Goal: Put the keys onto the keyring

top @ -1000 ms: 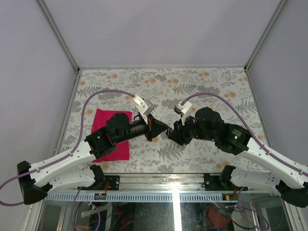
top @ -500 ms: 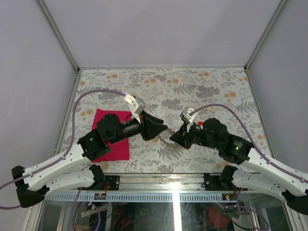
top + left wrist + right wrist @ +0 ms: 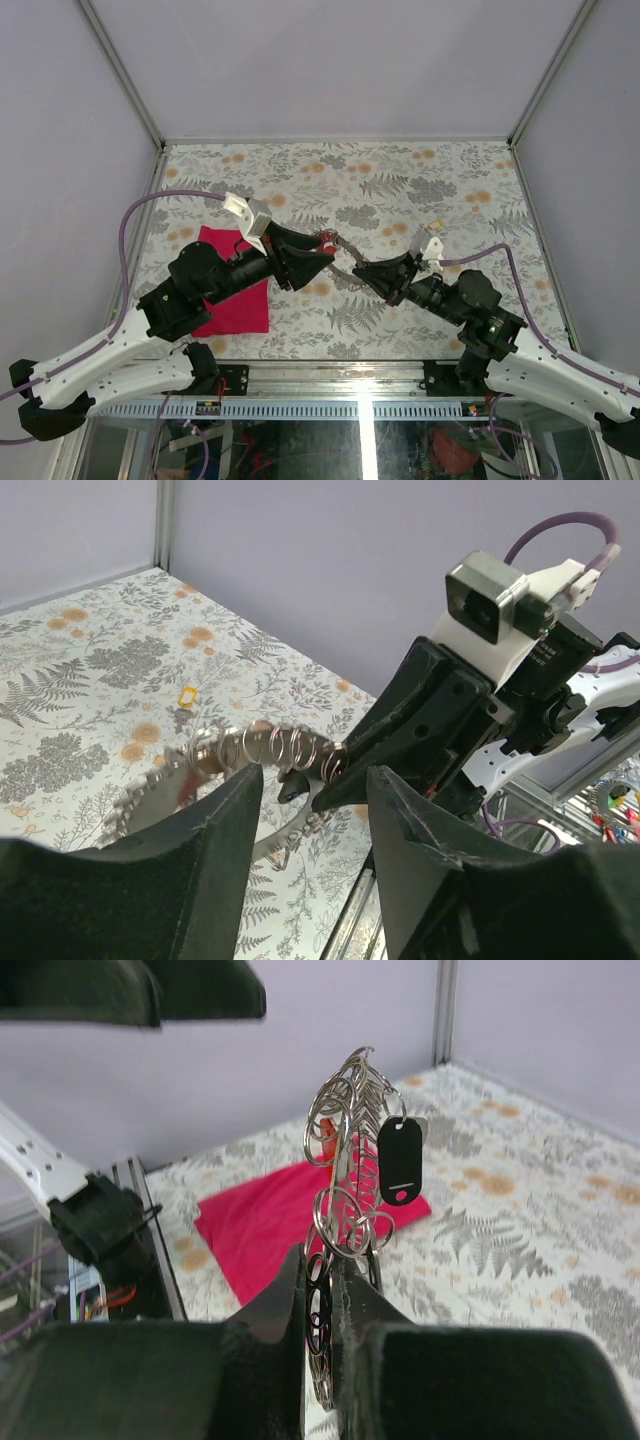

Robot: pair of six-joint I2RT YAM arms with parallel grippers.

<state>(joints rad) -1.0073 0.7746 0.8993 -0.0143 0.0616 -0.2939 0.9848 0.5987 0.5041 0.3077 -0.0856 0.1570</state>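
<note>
The task looks partly done. The keyring is lifted off the table and hangs in the air near the middle of the top view, between the two arms. A black key hangs from its upper rings in the right wrist view. At its far end, a red key seems to be attached, though this part is blurred. One yellow key lies alone on the table, at the left of the left wrist view, well apart from the keyring, so I judge that at least this one is left to put on. I cannot find a green key in any view.

The right gripper is closed tight on the lower rings of the keyring, which stands up from its tips toward the top of the right wrist view. The left gripper is about half open and holds nothing. In its own view the keyring crosses the gap a little above and beyond the two fingers. It touches neither one, and its end goes to the tips of the right gripper at the middle of the frame. The cloth lies flat under the left arm at the lower left of the top view, with nothing on the part that shows
</note>
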